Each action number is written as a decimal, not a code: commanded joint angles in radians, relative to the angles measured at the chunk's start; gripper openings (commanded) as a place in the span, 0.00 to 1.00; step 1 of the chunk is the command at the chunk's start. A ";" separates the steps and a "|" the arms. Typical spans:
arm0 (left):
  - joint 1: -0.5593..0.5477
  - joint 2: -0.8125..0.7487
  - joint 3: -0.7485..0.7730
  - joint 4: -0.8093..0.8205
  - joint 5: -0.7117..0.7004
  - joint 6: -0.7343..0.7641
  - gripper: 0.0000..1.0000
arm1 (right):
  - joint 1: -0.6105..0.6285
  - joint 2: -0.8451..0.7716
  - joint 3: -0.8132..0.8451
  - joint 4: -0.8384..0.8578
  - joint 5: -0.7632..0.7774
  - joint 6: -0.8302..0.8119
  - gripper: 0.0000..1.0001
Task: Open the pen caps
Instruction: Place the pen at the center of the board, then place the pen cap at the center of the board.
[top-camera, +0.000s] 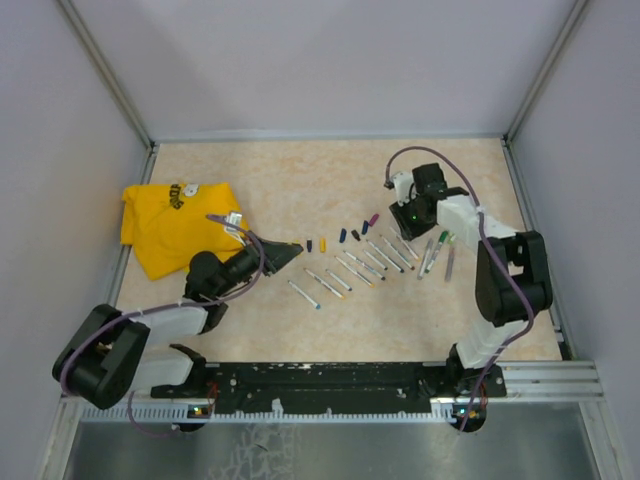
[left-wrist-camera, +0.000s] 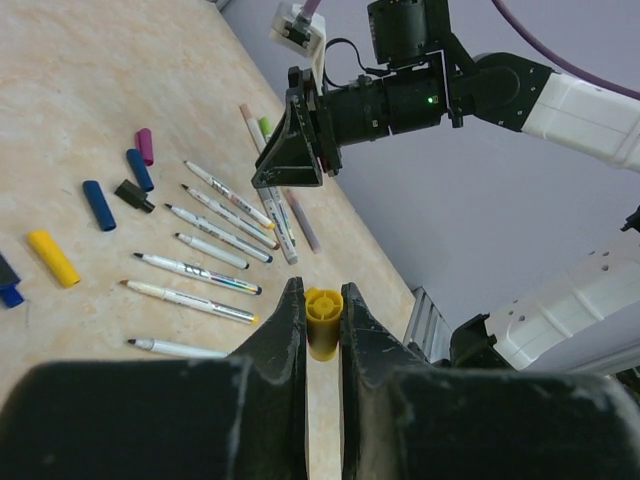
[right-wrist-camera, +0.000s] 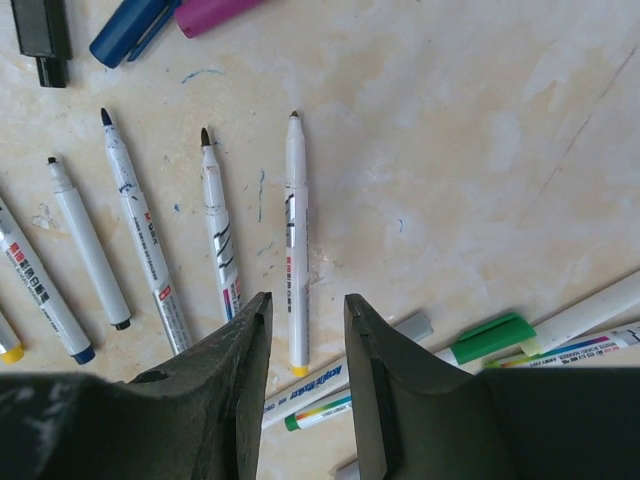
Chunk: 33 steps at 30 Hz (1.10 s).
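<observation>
My left gripper (left-wrist-camera: 322, 300) is shut on a stubby yellow pen cap (left-wrist-camera: 323, 322), held above the table; in the top view it (top-camera: 295, 248) sits at the left end of the cap row. Loose caps lie there: dark blue, yellow (left-wrist-camera: 52, 257), blue (left-wrist-camera: 98, 204), black (left-wrist-camera: 133, 195), blue (left-wrist-camera: 139, 169), magenta (left-wrist-camera: 145, 146). Several uncapped whitish pens (top-camera: 350, 268) lie in a row. My right gripper (right-wrist-camera: 307, 305) is open and empty, low over an uncapped pen (right-wrist-camera: 295, 230). Capped pens lie beside it, one with a green cap (right-wrist-camera: 490, 338) and one with a grey cap (right-wrist-camera: 418, 325).
A crumpled yellow shirt (top-camera: 175, 230) lies at the left of the table, behind my left arm. Grey walls close the table at the back and sides. The right arm (left-wrist-camera: 520, 90) reaches in over the far end of the pen row.
</observation>
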 joint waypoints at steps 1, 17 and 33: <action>-0.077 0.019 0.065 -0.074 -0.075 0.092 0.00 | -0.018 -0.103 -0.004 0.041 -0.037 -0.001 0.36; -0.275 0.140 0.234 -0.243 -0.213 0.243 0.00 | -0.040 -0.213 -0.034 0.084 -0.117 0.006 0.38; -0.377 0.284 0.404 -0.387 -0.293 0.356 0.00 | -0.064 -0.229 -0.038 0.095 -0.133 0.014 0.38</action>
